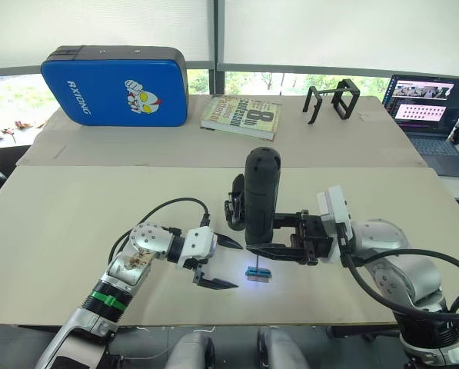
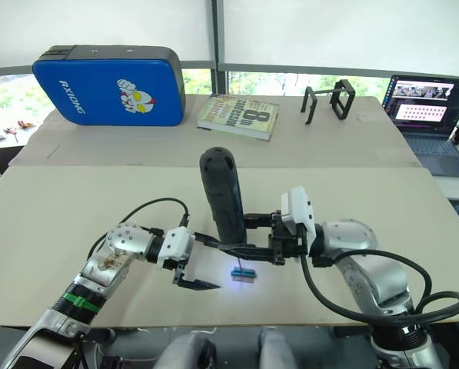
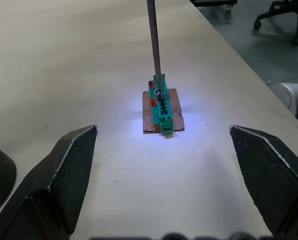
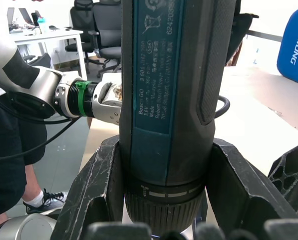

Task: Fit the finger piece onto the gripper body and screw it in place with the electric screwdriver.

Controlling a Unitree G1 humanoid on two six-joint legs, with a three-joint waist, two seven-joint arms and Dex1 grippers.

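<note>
right gripper (image 1: 279, 244) clamping electric screwdriver (image 1: 261, 192), bit tip (obscured) — glare

Pale beige desk (image 1: 75, 231), with a second, similar desk (image 1: 137, 146) butted against its far edge. On the near desk, one landmark: a small green block on a brown card (image 3: 161, 110), lit bluish-white, lying flat toward the near edge. Far behind that block and to the left, a blue padded case (image 1: 115, 85) with a cartoon print, set on edge. Straight behind the block, a book (image 1: 241, 117) lying flat. Behind and to the right, a black wire-frame stand (image 1: 333, 101); farther right still, an open laptop (image 1: 429, 115).
</note>
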